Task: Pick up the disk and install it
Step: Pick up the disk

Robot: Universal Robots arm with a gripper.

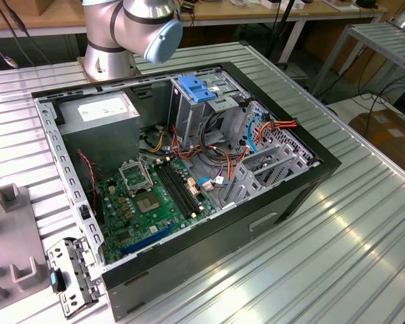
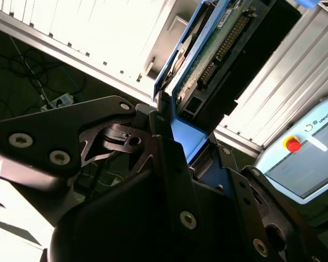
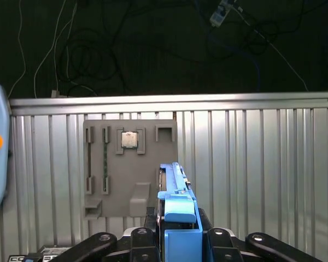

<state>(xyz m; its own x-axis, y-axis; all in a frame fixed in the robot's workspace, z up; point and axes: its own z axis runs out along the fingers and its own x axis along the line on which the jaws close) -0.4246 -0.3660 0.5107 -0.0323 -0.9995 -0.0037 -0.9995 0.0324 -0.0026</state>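
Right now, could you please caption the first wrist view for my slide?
The gripper grips the disk edge-on, a grey fixture plate on the ribbed table beyond.

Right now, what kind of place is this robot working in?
Probably a robotics lab or workshop: an open black computer case with a green circuit board sits on a ribbed silver metal table, with wooden workbenches behind.
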